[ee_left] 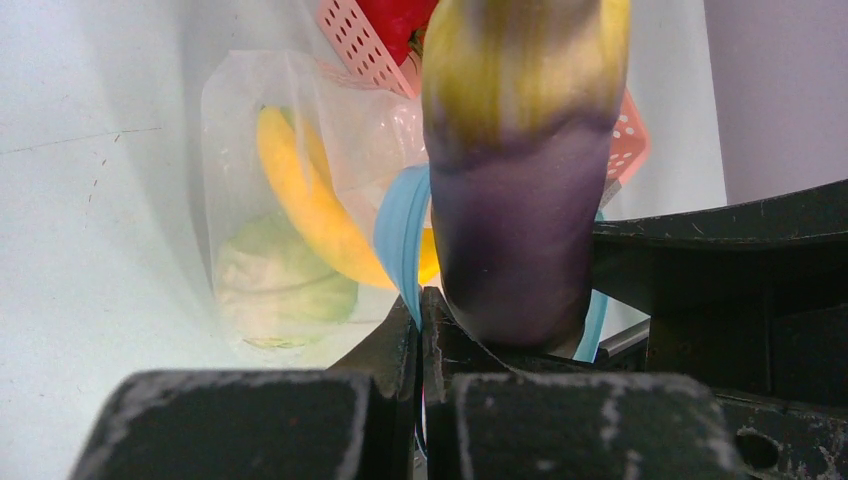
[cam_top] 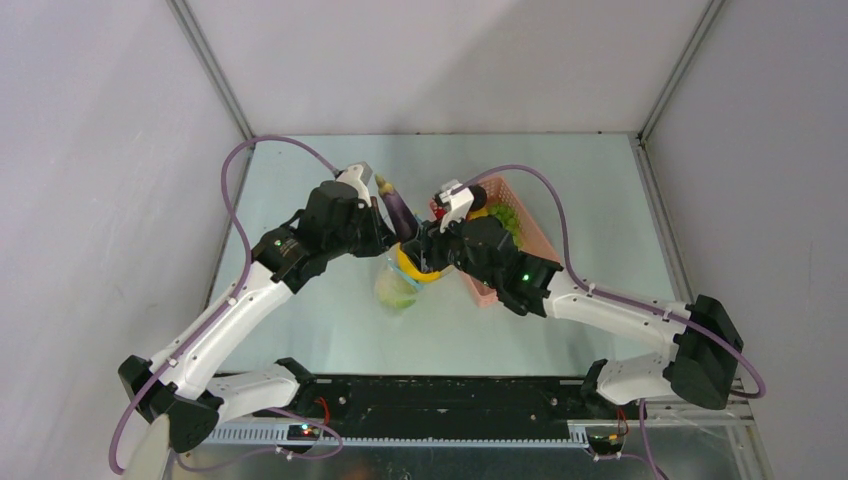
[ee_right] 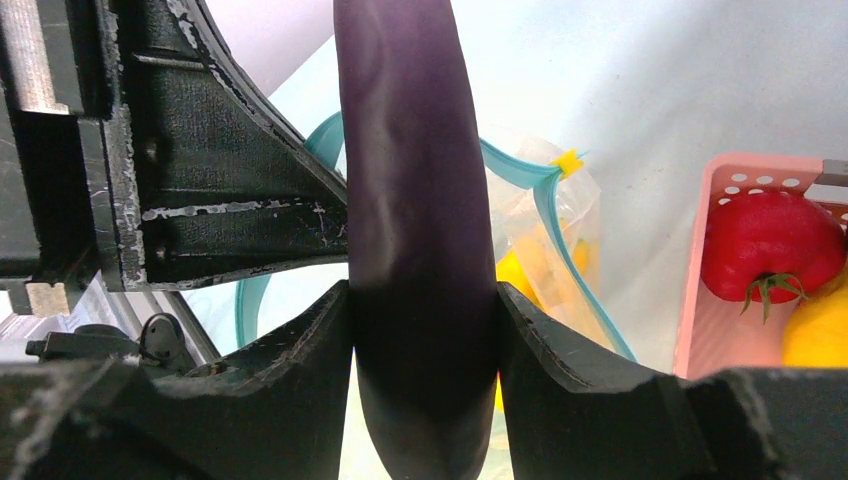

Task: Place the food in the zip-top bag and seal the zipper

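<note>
1. Eggplant (cam_top: 398,210), seen from above, slants over the middle of the table (cam_top: 300,330). Its stem end points toward the far edge and its lower end disappears between the left gripper (cam_top: 383,232) and the right gripper (cam_top: 428,243). The zip-top bag (cam_top: 398,285) lies directly under that lower end, a little toward the near edge, with a cabbage (cam_top: 395,292) and a banana (cam_top: 415,270) inside. The pink basket (cam_top: 478,292) sits just beside it toward the right edge and holds green grapes (cam_top: 505,215).
2. From the left wrist, the left gripper is clenched on the bag's mouth edge, pinching the light blue zipper (ee_left: 398,240) and holding it up. The eggplant's purple body rises just beyond the fingers. Blue strip shows on both sides of it, so its tip appears to sit inside the mouth loop.
3. From the right wrist, the right gripper grasps the eggplant around its body, with the long axis running straight out past the fingers. The zipper curves around behind it. A red tomato (ee_right: 765,245) and a yellow piece (ee_right: 815,330) wait in the basket toward the right.
4. The coming move likely turns on one line. The bag's mouth lies straight along the eggplant's long axis, below the right gripper, which already carries it. Pushing along that axis, then letting go, should drop it in.
</note>
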You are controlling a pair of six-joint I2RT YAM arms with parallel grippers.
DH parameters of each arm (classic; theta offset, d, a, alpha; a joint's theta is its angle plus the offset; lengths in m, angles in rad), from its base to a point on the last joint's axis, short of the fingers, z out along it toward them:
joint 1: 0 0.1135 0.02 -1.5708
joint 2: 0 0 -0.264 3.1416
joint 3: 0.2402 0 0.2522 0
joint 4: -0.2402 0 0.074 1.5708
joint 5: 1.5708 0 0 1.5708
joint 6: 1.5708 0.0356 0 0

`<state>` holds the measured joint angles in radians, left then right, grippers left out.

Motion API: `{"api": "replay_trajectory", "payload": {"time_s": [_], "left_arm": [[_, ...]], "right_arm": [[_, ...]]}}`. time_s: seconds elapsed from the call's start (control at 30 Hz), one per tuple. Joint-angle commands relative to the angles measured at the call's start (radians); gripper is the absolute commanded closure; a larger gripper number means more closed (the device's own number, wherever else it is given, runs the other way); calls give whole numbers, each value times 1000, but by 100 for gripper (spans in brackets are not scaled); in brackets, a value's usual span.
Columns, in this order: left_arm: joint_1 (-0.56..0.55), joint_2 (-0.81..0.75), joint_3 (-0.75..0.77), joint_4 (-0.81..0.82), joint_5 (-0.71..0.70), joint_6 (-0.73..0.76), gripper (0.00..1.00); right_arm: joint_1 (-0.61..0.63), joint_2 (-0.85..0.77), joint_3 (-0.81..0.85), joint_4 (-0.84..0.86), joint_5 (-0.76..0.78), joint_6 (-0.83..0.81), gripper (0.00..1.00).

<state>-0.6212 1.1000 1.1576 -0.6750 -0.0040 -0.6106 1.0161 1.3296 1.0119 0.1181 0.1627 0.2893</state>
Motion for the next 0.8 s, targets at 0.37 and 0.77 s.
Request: {"api": "replay_trajectory", "payload": {"time_s": [0.37,0.77], "left_arm": [[7,-15,4,29,-19,8,100],[6,-36,-1,45,-4,20,100]], "right_arm": [[9,-4,7,41,-4,-26,34],[-2,21,47,-2,103,-6,33]]}}
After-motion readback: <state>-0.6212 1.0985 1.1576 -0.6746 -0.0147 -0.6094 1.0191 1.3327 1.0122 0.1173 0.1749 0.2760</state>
